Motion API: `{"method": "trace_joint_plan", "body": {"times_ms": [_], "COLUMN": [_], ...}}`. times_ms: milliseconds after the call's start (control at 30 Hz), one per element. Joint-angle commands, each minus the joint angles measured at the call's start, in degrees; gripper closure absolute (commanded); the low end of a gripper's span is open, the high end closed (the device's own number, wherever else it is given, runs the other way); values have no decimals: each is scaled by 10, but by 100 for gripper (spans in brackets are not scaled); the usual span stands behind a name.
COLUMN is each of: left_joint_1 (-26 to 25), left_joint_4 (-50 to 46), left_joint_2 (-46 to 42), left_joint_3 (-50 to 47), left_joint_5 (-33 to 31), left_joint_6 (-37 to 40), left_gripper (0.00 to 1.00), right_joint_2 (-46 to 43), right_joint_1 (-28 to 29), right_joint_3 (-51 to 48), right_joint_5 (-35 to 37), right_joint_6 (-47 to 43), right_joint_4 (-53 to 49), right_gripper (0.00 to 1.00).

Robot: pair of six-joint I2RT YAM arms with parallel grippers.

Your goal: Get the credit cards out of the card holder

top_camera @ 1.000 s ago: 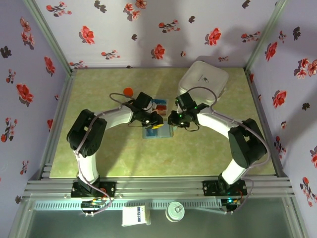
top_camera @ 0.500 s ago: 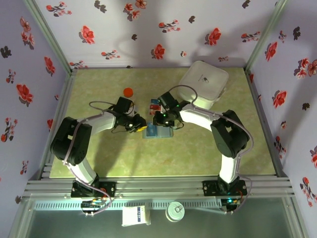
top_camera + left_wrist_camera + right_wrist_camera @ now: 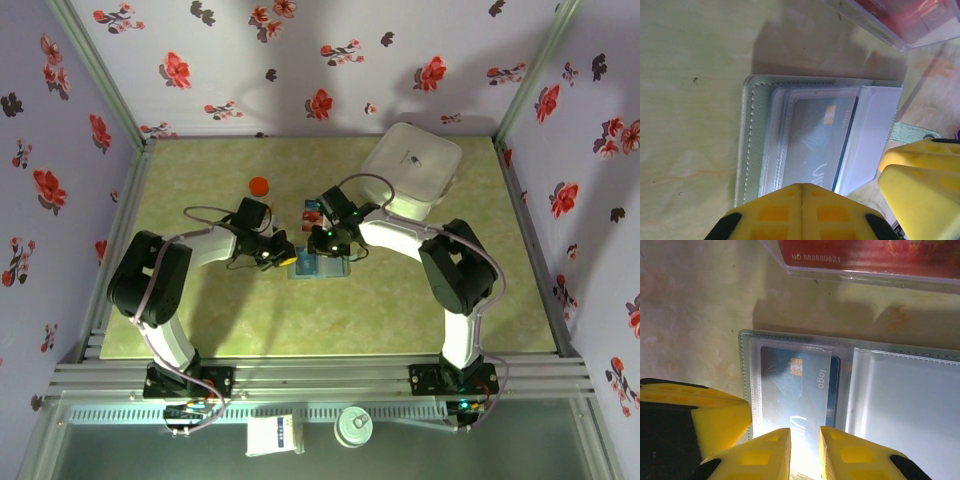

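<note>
One blue credit card (image 3: pixel 799 390) inside card holder (image 3: pixel 900 400)

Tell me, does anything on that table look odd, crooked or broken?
Nothing stands out. The card holder lies open and flat on the table, a blue card sits straight inside it, and nothing looks spilled or torn.

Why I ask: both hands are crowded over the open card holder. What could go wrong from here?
1. The blue card sits inside a clear sleeve of the card holder. The left hand, shut at the holder's near edge, might drag the whole holder instead of the card.
2. The right hand works right beside it, so the two could bump.
3. The clear box lies close beyond the holder and could get shoved.
</note>
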Motion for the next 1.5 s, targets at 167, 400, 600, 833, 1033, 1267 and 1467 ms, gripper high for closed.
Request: {"method": "trace_joint_plan", "body": {"times_ms": [167,400,600,833,1033,1267,1467], "left_joint_1": [2,3,4,5,5,5,6], "left_joint_4": [-7,-31,-32,-33,-33,-32,-34], "left_joint_2": [22,27,28,27,26,25,27], "left_joint_3": [6,6,4,2,2,0,0], "left_joint_5": [0,-17,-20,-19,-19,-20,-23], "left_joint_6": [23,35,34,35,34,34,36], "left_gripper": [97,98,99,99,99,99,99], "right_joint_2": [21,31,43,47,46,52,48], "right_joint_1": [2,1,2,2,2,1,2], "right_joint_3": [8,9,12,5,-9,-12,-11], "right_joint_5": [-17,-26,-35,-43,-60,-53,-11], "right_joint_6": [8,12,15,21,35,33,18], "right_joint_4": [-1,9,16,31,61,55,15], "right_gripper": [77,77,77,77,81,79,77]}}
